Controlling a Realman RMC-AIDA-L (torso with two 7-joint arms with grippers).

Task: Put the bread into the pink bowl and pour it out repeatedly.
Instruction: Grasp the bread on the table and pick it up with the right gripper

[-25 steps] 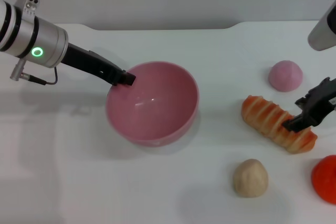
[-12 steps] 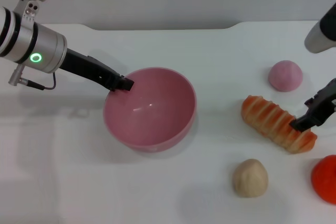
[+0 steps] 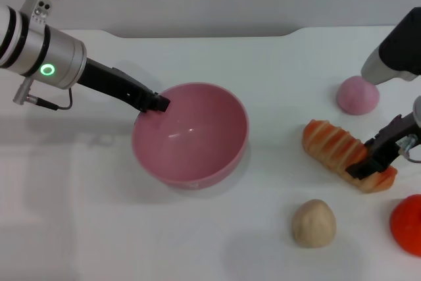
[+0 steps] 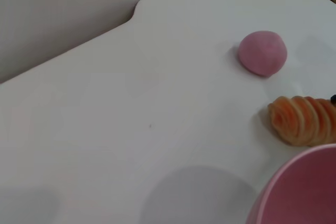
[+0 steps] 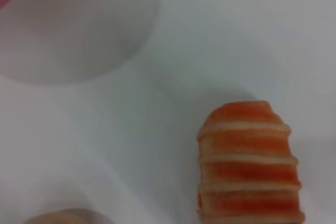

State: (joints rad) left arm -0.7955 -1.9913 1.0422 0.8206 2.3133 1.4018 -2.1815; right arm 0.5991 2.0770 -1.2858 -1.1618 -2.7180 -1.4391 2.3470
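Bread (image 3: 347,154) lies on table, not yet bowled; right gripper (image 3: 366,160) open over its near end. Left gripper (image 3: 156,102) grips pink bowl (image 3: 191,133) rim, bowl empty. We judge lift, drop, pour remain.

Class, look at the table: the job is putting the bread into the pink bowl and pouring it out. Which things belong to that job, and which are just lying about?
Part of the job:
- bread, lying on the table, right end effector at its far-right end
- pink bowl, empty, left end effector at its rim

Just lying about:
- pink dome
- tan bun
- red-orange object at the edge of view
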